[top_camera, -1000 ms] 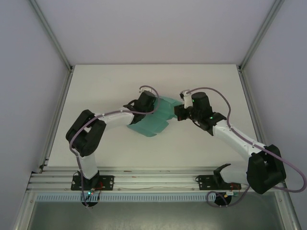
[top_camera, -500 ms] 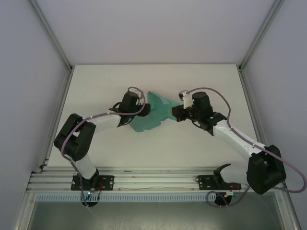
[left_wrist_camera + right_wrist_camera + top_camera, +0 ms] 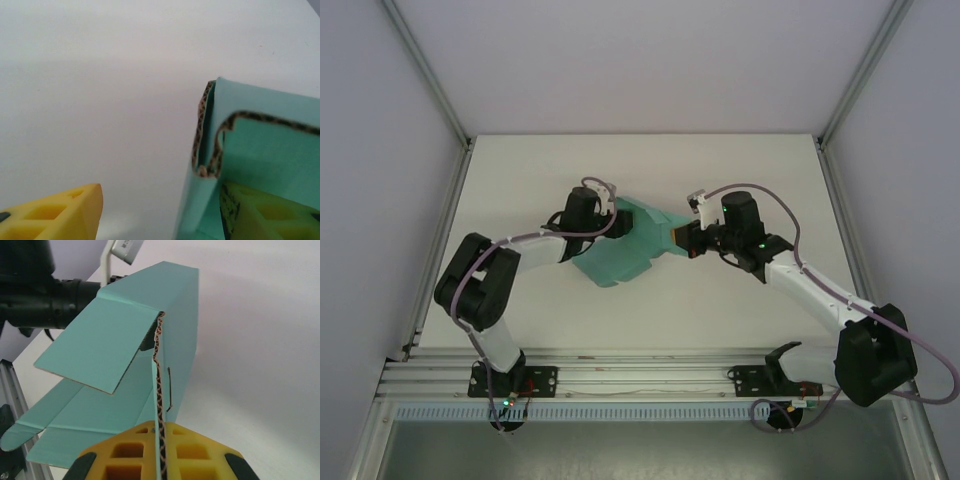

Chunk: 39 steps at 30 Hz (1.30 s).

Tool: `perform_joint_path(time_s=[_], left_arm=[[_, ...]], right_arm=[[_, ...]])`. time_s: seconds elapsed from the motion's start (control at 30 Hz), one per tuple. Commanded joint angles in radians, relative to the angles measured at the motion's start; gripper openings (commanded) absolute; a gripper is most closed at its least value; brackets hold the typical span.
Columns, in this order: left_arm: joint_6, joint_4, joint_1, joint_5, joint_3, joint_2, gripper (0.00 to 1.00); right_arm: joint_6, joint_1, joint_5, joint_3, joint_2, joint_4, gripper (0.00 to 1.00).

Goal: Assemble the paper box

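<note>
Two grippers, one half-folded box

Mid-table, the teal-green corrugated-card paper box [image 3: 620, 250] sits between both arms, its loose flaps splaying toward the near edge. One yellow finger [image 3: 265, 215] of the left gripper [image 3: 612, 218] is tucked inside the folded wall and the other stands well clear, so the jaws are spread. The right gripper [image 3: 159, 434] pinches the card's right edge tight. Both arms reach inward over the white table [image 3: 520, 170], elbows bent outward.

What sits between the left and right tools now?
The paper box: in the top view it spans from the left tool to the right tool, which pinches its edge.
</note>
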Motion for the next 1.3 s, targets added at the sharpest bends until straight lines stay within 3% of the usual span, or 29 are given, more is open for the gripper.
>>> perform_joint_path(time_s=[0.0,0.17,0.33,0.57,0.83,0.97,1.17,1.27], left_arm=[[0.043,0.085,-0.001,0.07,0.031,0.031,0.55],[0.064,0.083,0.0,0.061,0.063,0.068,0.29],[0.07,0.122,0.0,0.064,0.061,0.092,0.29],[0.117,0.156,-0.001,0.094,0.024,0.076,0.37],[0.157,0.269,0.001,0.219,-0.061,0.021,0.44],[0.143,0.302,0.002,0.225,-0.075,0.007,0.32],[0.152,0.313,0.001,0.2,-0.08,-0.017,0.33],[0.163,0.293,0.001,0.197,-0.069,-0.014,0.21]], right_arm=[[-0.023,-0.007,-0.044,0.005,-0.018,0.012,0.0],[-0.023,-0.007,-0.038,0.013,-0.017,0.006,0.0],[-0.028,-0.009,-0.054,0.018,-0.017,0.005,0.0],[-0.043,-0.015,-0.082,0.013,-0.04,-0.007,0.0],[-0.073,-0.032,-0.192,0.003,-0.068,-0.013,0.0],[-0.101,-0.038,-0.192,0.011,-0.076,-0.057,0.0],[-0.117,-0.041,-0.195,-0.007,-0.079,-0.088,0.0],[-0.106,-0.044,-0.193,-0.018,-0.084,-0.073,0.0]])
